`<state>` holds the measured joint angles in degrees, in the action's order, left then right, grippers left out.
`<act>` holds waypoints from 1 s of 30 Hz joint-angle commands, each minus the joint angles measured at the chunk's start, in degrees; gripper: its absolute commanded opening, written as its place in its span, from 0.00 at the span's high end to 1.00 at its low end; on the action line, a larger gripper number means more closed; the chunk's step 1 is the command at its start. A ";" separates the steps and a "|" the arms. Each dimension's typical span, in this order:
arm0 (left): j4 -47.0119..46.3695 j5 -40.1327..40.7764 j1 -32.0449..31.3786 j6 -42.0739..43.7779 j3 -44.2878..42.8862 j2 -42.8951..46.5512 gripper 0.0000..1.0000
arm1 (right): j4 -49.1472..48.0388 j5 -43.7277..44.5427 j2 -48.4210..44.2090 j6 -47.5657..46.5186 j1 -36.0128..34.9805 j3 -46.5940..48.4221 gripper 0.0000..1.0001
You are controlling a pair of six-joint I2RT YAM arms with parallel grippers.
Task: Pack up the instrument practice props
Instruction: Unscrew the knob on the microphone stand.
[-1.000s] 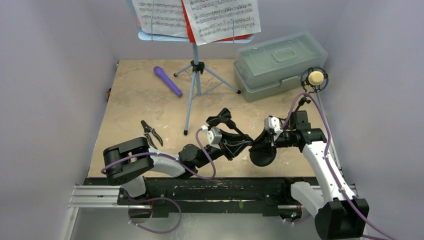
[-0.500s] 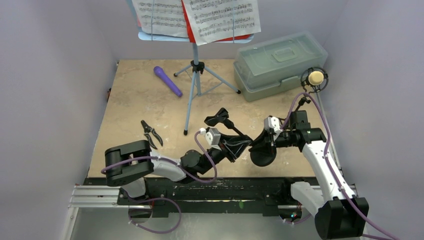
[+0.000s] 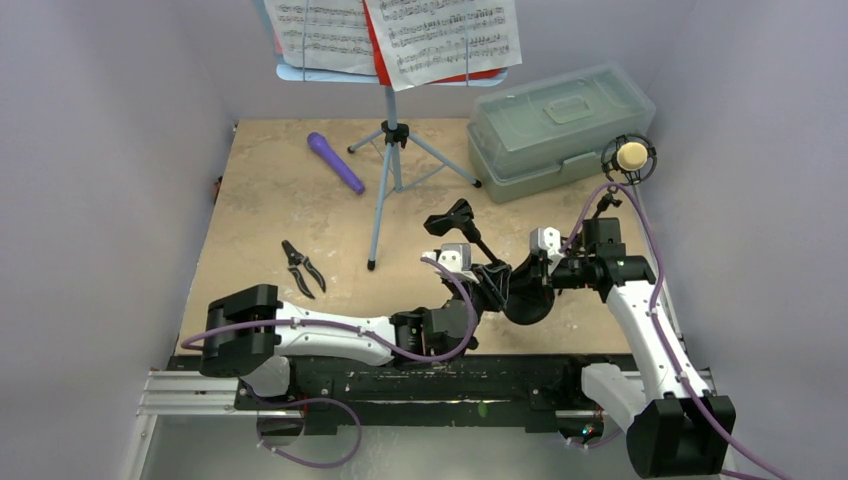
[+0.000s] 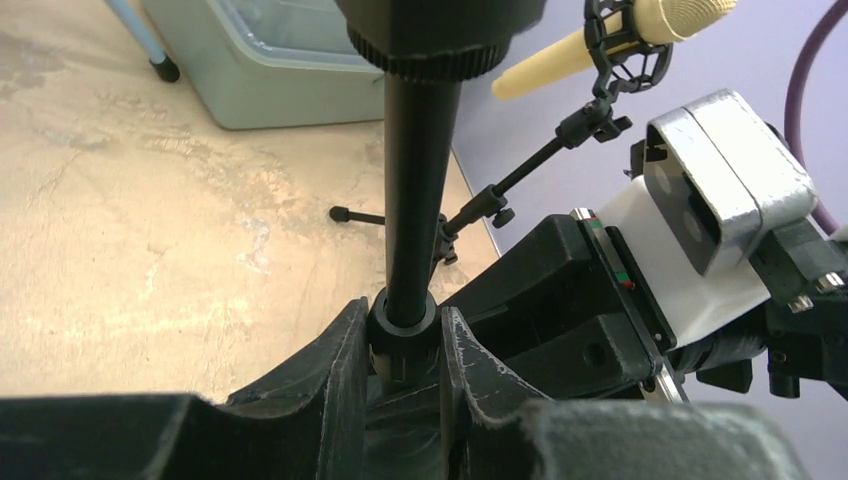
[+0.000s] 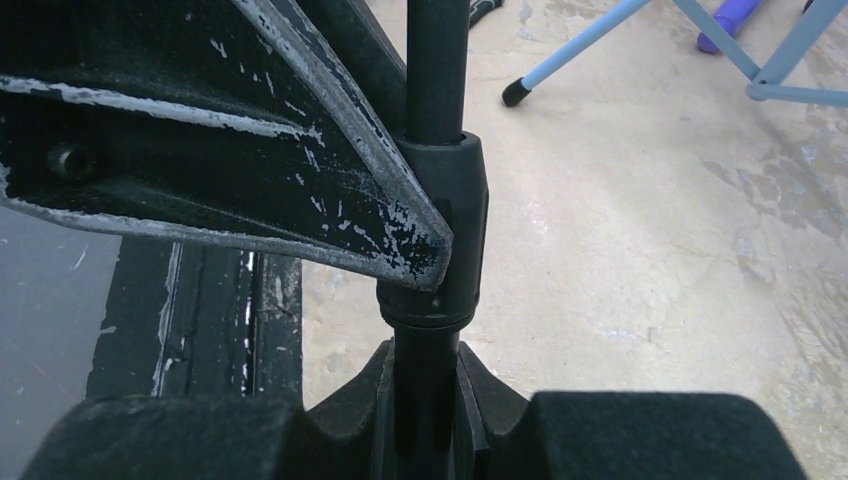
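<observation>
The black round-base mic holder [image 3: 470,240] is held off the table between both arms, its clip end up at the far left and its round base [image 3: 530,303] low. My left gripper [image 4: 403,342] is shut on the collar of its pole [image 4: 420,180]. My right gripper [image 5: 427,400] is shut on the same pole just below that collar, close to the base. In the top view the left gripper [image 3: 490,283] and the right gripper [image 3: 522,283] almost touch. The purple microphone [image 3: 335,162] lies at the far left. The tan microphone [image 3: 631,156] sits in the ring of the tripod holder [image 4: 540,170].
The pale-blue music rack [image 3: 388,160] stands at the far middle with sheet-music pages [image 3: 400,35] on it. The translucent lidded box [image 3: 555,125] is shut at the far right. Black pliers [image 3: 302,268] lie at the near left. Walls close in on all sides.
My left arm has turned its gripper, which is still close to the right gripper. The holder's clip end has swung up and to the right. The right arm barely moved.
</observation>
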<state>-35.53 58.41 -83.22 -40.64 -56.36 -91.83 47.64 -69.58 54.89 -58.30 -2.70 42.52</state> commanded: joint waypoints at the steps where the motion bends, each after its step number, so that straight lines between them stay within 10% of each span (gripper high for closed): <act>1: 5.03 3.75 1.13 -10.98 -3.73 3.03 0.98 | 1.21 -6.09 -0.83 -1.37 -1.87 1.77 1.00; 12: -6.50 -4.97 1.18 1.58 3.89 7.53 0.34 | 1.36 -6.17 -0.84 -1.30 -1.95 1.86 1.00; 30: -29.46 -35.96 4.17 25.54 31.48 22.38 0.03 | 2.97 -7.14 -0.67 -3.37 -1.90 1.71 1.00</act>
<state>-56.66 30.89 -81.52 -19.11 -27.68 -72.49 50.04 -71.79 54.85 -59.92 -4.45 42.52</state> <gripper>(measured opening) 0.962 0.222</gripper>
